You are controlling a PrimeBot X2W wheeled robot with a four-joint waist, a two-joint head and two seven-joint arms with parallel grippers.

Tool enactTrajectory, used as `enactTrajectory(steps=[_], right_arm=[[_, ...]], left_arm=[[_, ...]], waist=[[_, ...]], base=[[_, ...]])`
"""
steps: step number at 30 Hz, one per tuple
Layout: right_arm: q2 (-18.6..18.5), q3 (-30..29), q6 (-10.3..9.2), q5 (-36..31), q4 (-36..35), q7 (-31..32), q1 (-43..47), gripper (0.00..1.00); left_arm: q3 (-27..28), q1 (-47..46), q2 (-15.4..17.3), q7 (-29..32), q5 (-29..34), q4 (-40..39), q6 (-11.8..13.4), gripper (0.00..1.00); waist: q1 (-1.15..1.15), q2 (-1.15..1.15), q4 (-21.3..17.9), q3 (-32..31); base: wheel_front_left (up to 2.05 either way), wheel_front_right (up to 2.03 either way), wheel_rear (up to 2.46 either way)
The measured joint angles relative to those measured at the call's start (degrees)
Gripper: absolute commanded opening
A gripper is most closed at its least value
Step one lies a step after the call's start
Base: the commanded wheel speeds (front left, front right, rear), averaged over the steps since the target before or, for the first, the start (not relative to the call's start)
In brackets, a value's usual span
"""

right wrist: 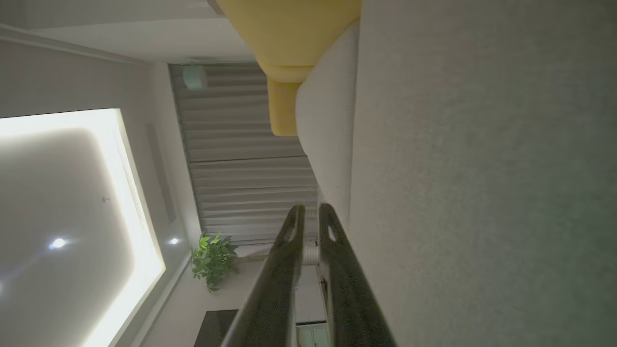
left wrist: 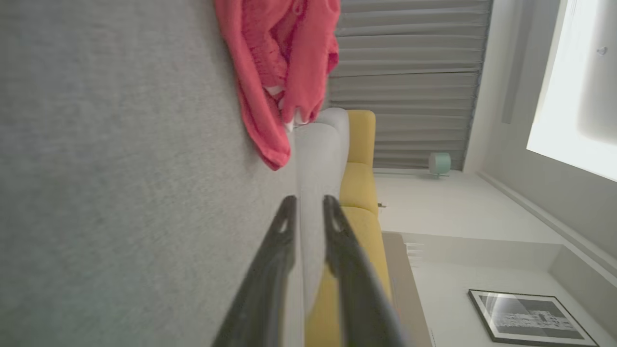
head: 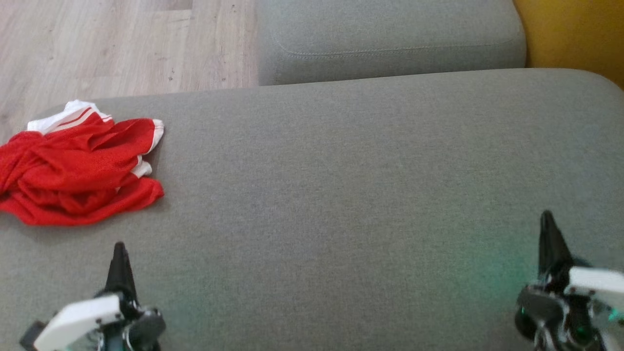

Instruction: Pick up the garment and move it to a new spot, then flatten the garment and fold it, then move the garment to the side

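Garment (head: pixel 78 168): red mesh cloth w/ white trim; sofa (head: pixel 365 195) matt grey weave; floor (head: pixel 122 44) wood-grain.

The garment (head: pixel 78 168) lies on the sofa seat (head: pixel 341 195), at its far left corner, with the left gripper (head: pixel 119 251) nearer the robot and just to its right, apart from it. The right gripper (head: pixel 548 222) hangs over the near right part of the same seat, well apart from the garment and from the left gripper, with a broad stretch of seat between the two. Behind the seat, touching its far edge, sits a second cushion (head: pixel 390 39), with the floor (head: pixel 97 44) to its left and the sofa's yellow backrest to its right.
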Motion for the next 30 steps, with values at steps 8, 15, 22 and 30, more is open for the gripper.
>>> enactTrajectory(steps=[8, 15, 22, 30], right_arm=[[0.1, 0.4, -0.02, -0.6, 2.7, -0.6, 2.9, 1.0], [0.1, 1.1, -0.02, -4.8, 2.3, -1.7, 2.9, 1.0], [0.1, 2.0, -0.02, -11.4, 1.1, -3.0, 2.9, 1.0], [0.1, 3.0, -0.01, -18.1, 0.3, -4.2, 2.9, 1.0]], left_arm=[[-0.7, 3.0, -0.3, -0.6, 0.0, 2.5, 0.0, 1.0], [-1.3, 3.0, -0.3, -1.8, 3.1, 1.6, 0.1, 1.0], [-2.4, 3.0, -0.3, -3.1, 8.0, 1.3, 0.5, 1.0], [-3.1, 3.0, -0.3, -4.1, 13.7, 0.9, 0.6, 1.0]], waist=[[0.0, 0.0, 0.0, 0.0], [0.0, 0.0, -0.1, 0.0], [0.0, 0.0, -0.1, 0.1], [0.0, 0.0, 0.0, 0.1]], base=[[0.0, 0.0, 0.0], [0.0, 0.0, 0.0], [0.0, 0.0, 0.0], [0.0, 0.0, 0.0]])
